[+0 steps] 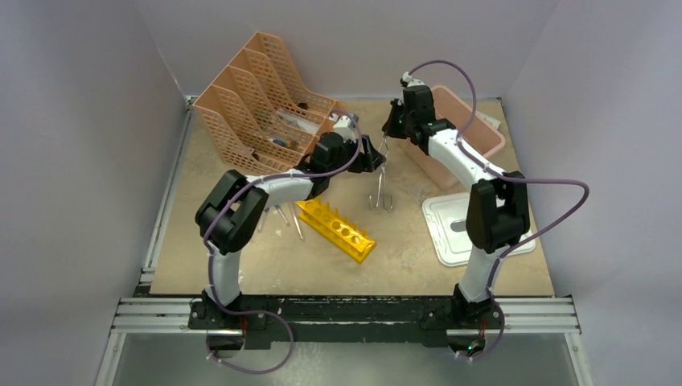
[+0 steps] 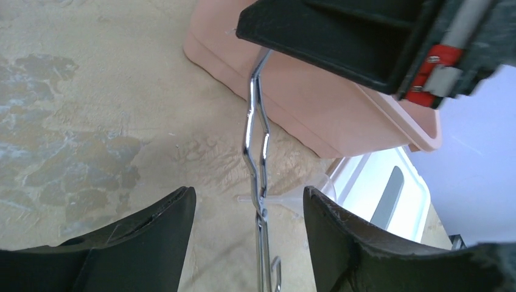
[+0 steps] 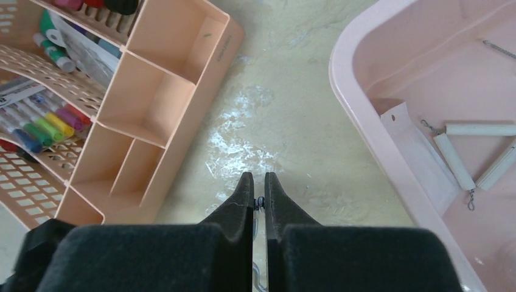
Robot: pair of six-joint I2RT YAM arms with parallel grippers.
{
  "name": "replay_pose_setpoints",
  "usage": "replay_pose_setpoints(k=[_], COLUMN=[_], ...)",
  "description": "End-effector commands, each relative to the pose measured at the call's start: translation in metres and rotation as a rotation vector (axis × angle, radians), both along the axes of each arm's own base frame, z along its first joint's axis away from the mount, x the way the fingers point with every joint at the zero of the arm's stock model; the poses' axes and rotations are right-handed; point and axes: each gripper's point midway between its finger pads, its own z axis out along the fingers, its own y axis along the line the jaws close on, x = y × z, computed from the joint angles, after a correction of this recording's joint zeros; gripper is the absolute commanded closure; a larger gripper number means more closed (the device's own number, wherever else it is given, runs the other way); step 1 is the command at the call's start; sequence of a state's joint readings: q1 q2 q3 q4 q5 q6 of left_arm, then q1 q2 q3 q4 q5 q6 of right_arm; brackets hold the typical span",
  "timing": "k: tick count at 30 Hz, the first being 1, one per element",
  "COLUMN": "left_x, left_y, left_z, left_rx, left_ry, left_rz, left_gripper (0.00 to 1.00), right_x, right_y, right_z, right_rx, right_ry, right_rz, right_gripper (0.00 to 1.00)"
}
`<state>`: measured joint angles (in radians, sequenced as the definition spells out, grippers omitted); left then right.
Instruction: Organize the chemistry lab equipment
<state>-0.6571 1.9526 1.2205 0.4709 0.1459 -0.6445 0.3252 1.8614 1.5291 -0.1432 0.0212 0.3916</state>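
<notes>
Just beyond the yellow test-tube rack point(image 1: 338, 226), which lies nearest the arm bases, the metal tongs point(image 2: 255, 134) hang upright, their top pinched tight in the right gripper point(image 3: 258, 182). The left gripper point(image 2: 248, 194) has its jaws parted either side of the shaft, touching nothing (a hand-over, by the look of it). If the right lets go before the left clamps, the tongs would likely drop onto the bare tabletop; a skewed clamp could twist them loose. Farther off sit the pink tub point(image 2: 316, 115) and peach organizer point(image 1: 241, 121). The tabletop point(image 1: 402, 261) is mottled, scuffed beige, walled by plain pale-lilac panels.
</notes>
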Motion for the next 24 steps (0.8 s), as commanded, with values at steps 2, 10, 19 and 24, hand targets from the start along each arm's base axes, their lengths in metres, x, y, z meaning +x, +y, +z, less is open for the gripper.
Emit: replay_pose_setpoints(k=[2, 10, 19, 24], left_x=[0.015, 0.013, -0.002, -0.001], left_y=[-0.024, -0.032, -0.031, -0.011], left_z=[0.04, 0.055, 0.089, 0.11], left_rx=[-0.135, -0.209, -0.26, -0.23], left_ry=[-0.064, -0.058, -0.098, -0.119], left_rz=[-0.033, -0.063, -0.127, -0.065], left_gripper=[0.41, 0.7, 1.0, 1.0], right_x=[-0.007, -0.017, -0.031, -0.044], right_y=[0.012, 0.018, 0.017, 0.004], right_z=[0.047, 0.054, 0.079, 0.101], right_rx=[0.129, 0.165, 0.183, 0.16], right_ry=[-0.08, -0.094, -0.13, -0.176], right_rz=[0.041, 0.108, 0.161, 0.158], right_gripper=[1.0, 1.0, 1.0, 0.44])
